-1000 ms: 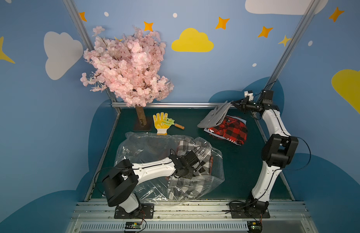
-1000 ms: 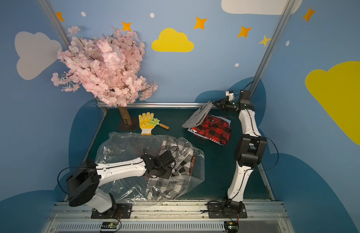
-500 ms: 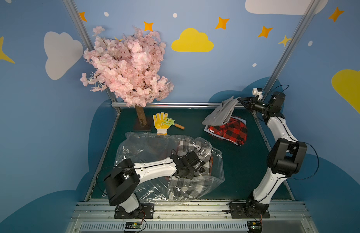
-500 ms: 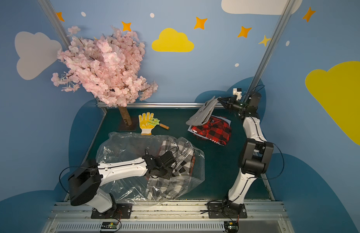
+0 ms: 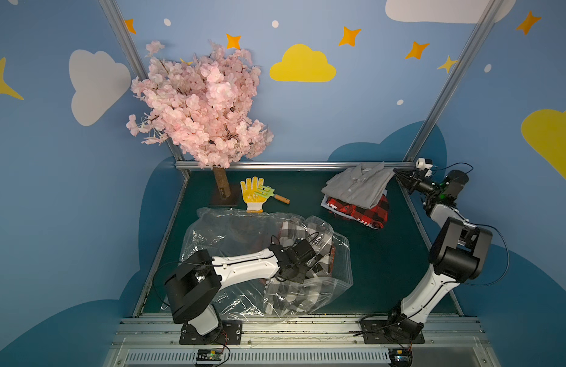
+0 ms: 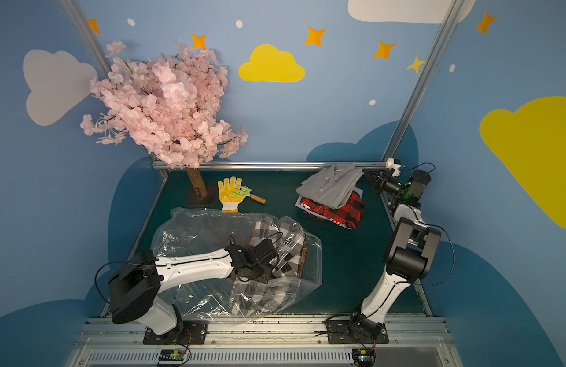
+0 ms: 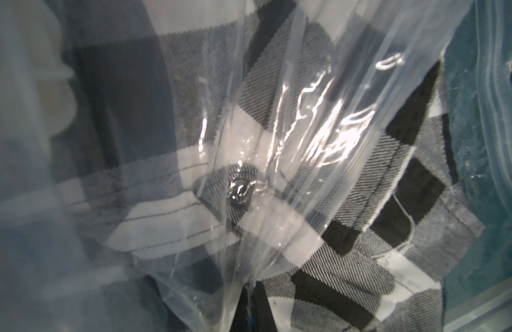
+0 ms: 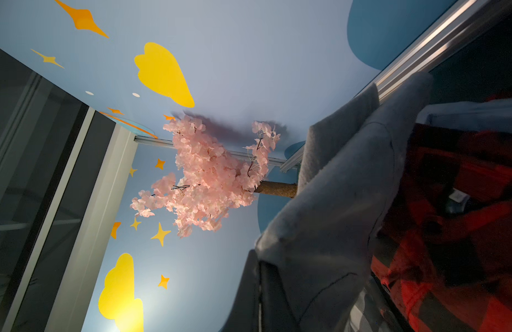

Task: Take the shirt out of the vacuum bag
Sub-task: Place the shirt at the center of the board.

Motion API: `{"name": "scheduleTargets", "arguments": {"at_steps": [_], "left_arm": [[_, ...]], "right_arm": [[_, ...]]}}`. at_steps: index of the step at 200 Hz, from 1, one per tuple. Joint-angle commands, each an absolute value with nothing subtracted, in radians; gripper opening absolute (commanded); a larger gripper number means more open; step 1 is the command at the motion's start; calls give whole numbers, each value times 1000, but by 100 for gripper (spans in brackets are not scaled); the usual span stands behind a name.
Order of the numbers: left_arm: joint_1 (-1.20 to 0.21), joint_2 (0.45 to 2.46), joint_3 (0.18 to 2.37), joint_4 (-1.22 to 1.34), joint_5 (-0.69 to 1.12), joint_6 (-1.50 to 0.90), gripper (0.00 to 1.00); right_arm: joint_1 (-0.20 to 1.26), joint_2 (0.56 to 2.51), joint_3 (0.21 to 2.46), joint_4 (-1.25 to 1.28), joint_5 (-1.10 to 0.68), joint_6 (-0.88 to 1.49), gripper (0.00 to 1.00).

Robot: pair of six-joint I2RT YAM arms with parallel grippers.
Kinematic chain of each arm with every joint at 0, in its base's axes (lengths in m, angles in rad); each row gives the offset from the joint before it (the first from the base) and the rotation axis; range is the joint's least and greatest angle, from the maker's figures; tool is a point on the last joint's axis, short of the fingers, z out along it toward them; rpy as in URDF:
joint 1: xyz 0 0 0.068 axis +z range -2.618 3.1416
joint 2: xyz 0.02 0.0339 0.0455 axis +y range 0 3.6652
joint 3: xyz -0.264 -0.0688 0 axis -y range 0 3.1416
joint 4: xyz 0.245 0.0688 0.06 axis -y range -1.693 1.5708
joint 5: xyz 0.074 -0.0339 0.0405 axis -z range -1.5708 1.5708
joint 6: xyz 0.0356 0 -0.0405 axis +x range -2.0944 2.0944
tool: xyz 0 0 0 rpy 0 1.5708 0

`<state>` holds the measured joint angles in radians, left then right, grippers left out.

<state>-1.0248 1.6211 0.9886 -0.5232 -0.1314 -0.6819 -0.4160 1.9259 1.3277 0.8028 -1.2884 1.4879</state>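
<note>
Lowering gray shirt [image 5: 354, 187] onto red shirt [image 5: 361, 211], right fingers [image 5: 402, 178] clamped

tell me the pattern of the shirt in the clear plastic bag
Black, white and grey checked shirt; clearest in left wrist view.

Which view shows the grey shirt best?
Both top views: the grey shirt shows whole, collar and placket, lying on the red plaid shirt, one edge at the right end effector. The right wrist view shows only a dim, close fold of it. The left wrist view shows none of it.
</note>
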Motion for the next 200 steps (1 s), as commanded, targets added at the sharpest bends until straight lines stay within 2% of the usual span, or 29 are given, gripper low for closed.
{"name": "scheduleTargets", "arguments": {"at_steps": [1,39,54,71,85,99,118,154,177,200], "left_arm": [[-1043,1652,1007,-555,-107,-689,3],[-1057,1658,1019,-565,-116,-694,3],[-1060,1655,1014,-565,-119,-698,3],[-1062,1650,1012,-567,-121,-697,3],[-1063,1640,1014,-573,-125,-698,3],[-1063,1626,1014,-574,-130,-696,3],[-1064,1612,1029,-580,-130,-683,3],[-1064,1585,1057,-581,-130,-650,3],[-1066,1558,1071,-572,-132,-616,3],[-1066,1532,1086,-564,-125,-590,3]], "right_arm": [[-454,1924,1288,933,-1320,1503,0],[-503,1911,1231,706,-1305,1299,1],[-509,1890,1244,425,-1278,1096,16],[-514,1859,1313,-73,-1149,736,50],[-522,1864,1412,-406,-1041,551,62],[-550,1881,1466,-555,-1024,484,68],[-595,1834,1372,-469,-996,579,77],[-633,1686,1192,-299,-939,695,79],[-605,1581,1091,-252,-985,718,79],[-508,1445,974,-321,-991,636,79]]}}
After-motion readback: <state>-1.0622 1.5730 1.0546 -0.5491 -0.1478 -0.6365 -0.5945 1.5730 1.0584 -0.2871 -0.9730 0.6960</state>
